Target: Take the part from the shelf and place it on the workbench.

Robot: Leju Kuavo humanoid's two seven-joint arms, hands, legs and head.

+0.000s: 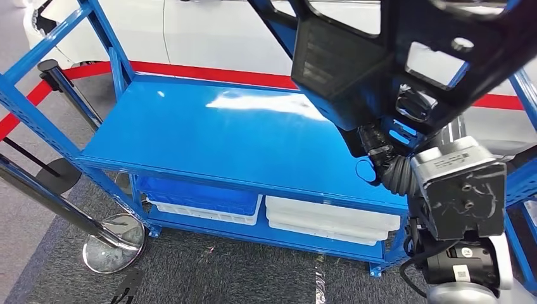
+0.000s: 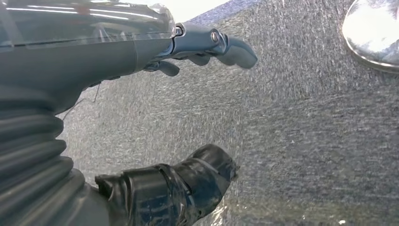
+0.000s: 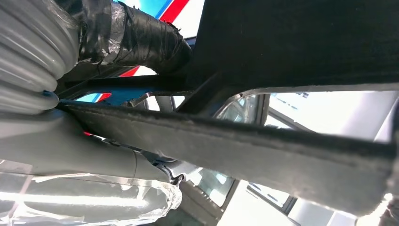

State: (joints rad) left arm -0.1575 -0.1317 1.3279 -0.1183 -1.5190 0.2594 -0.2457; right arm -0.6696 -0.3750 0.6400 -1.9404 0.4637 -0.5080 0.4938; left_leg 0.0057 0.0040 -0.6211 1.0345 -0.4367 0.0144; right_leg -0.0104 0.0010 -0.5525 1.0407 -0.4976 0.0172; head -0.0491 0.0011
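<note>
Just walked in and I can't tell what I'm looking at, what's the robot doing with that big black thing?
The robot's right hand holds a large black part with cut-out openings, raised above the blue shelf. The part is not resting on any surface. The left hand hangs over grey carpet with its fingers apart, holding nothing. White and blue bins sit on the shelf's lower level.

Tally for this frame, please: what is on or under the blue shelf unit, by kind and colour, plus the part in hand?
Black part, held above the shelf by the right hand: 1
Blue bin, lower level: 1
White bins, lower level: 3
Total: 5
</note>
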